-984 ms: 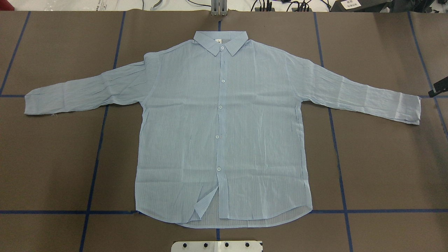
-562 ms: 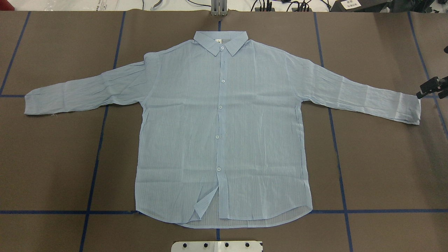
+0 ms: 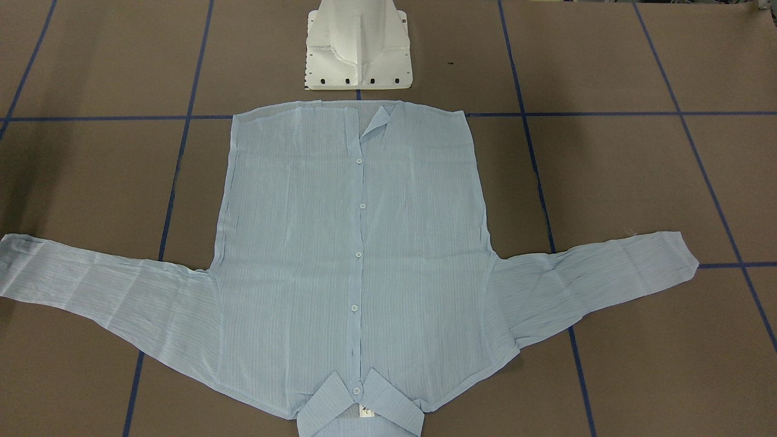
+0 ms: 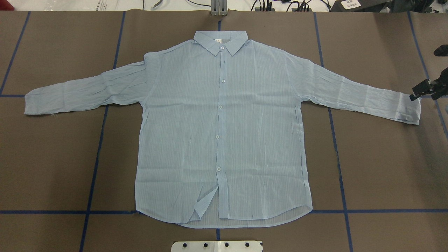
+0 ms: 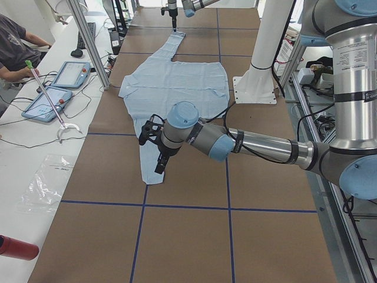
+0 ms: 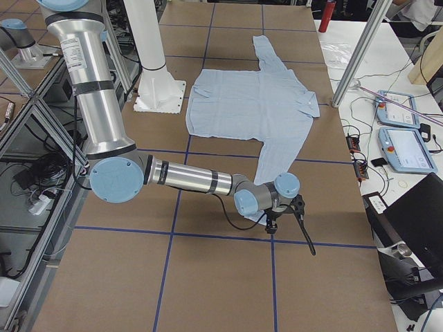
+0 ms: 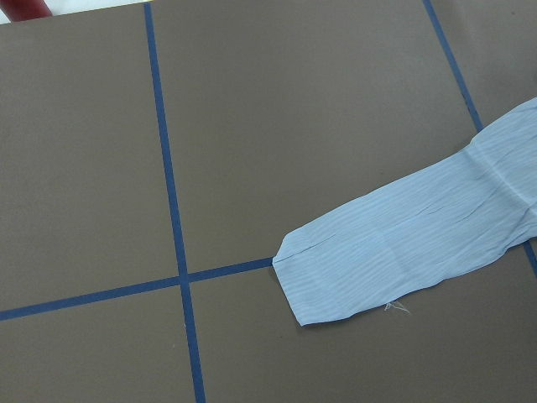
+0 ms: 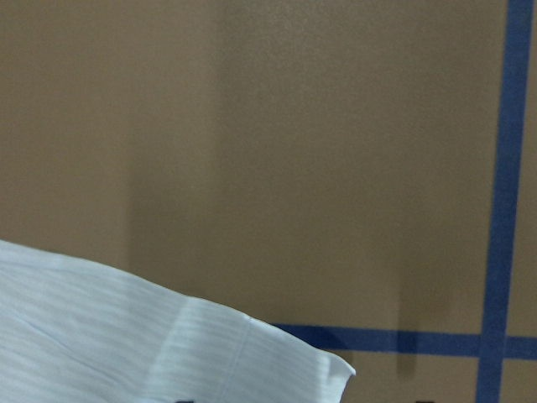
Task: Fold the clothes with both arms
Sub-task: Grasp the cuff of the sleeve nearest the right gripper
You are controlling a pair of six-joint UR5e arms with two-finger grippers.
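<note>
Left arm (image 5: 265,144), right arm (image 6: 187,178) — both outstretched low, forearms near-horizontal.

The right hand (image 4: 420,90) is only half in the overhead shot, chopped off by the frame's right edge, so I can't say how its jaws stand. The left hand (image 5: 158,163) only turns up in the left side view, same story there. The right arm (image 5: 177,7) is tiny in that view and clipped by the top edge. The front camera cuts the shirt (image 3: 352,243) at the collar, one sleeve end runs off the left edge, and the white base (image 3: 358,54) loses its top. Both wrist cams catch just a sleeve end. The red thing (image 7: 25,7) in the left wrist cam's corner is too clipped to identify.
</note>
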